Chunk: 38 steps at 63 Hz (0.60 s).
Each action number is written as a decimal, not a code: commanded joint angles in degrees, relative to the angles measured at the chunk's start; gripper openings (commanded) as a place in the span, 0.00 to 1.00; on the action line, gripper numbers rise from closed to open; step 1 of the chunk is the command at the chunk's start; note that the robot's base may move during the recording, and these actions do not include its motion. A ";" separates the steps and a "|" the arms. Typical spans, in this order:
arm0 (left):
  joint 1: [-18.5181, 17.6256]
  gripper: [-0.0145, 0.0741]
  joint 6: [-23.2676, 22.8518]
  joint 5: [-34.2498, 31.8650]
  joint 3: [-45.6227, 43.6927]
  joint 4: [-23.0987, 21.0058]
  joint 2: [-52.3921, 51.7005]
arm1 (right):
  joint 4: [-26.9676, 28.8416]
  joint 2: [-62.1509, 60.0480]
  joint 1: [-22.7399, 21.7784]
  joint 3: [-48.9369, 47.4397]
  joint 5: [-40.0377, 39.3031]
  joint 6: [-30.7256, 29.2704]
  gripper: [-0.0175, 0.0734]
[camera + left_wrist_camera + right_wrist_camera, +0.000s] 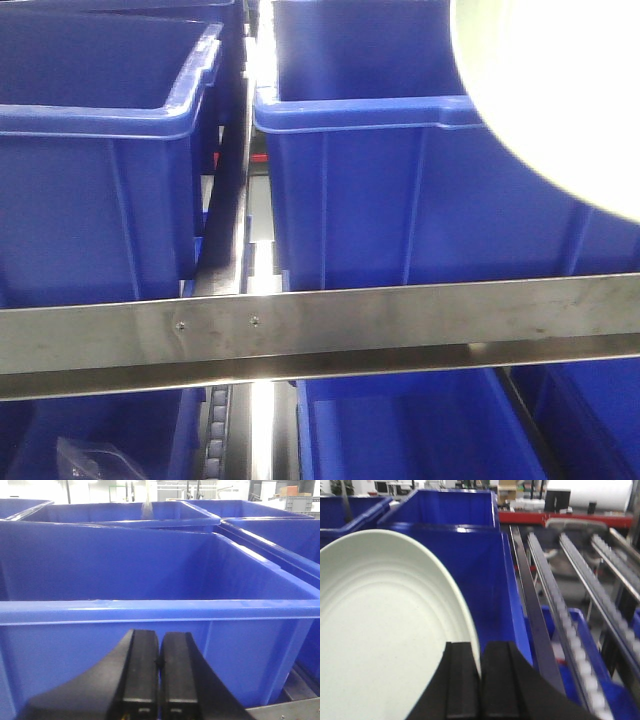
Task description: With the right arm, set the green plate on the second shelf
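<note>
Rack (230, 250): steel rail (320, 325) across the front, blue bins above and below it. Upper level has a left bin (100, 200) and a right bin (400, 200), a narrow gap between them. Rollers (580, 610) run back along the rack's right side.

Plate (385, 640) is held in the air, tilted, near the right bin's right edge, above the rail and touching nothing below.

Right pincer (480, 680) is nearly closed, gripping only the plate's rim. Left pincer (159, 680) is closed on nothing, just in front of a bin wall.

Risks, as I judge them:
- The rim-only grip could let the plate pivot or slip.
- The plate's far edge could clip a bin lip or the rail going in.
- There is little bare shelf to set it on.
</note>
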 commanded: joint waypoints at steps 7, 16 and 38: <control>-0.11 0.31 -0.14 -4.78 2.27 -0.32 -0.90 | -2.99 6.42 -0.43 -5.29 -15.05 0.41 0.22; -0.11 0.31 -0.14 -4.78 2.27 -0.32 -0.90 | -1.90 16.37 -0.43 -12.19 -14.53 0.41 0.22; -0.11 0.31 -0.14 -4.78 2.27 -0.32 -0.90 | -1.85 49.02 -4.21 -34.92 -16.44 0.46 0.22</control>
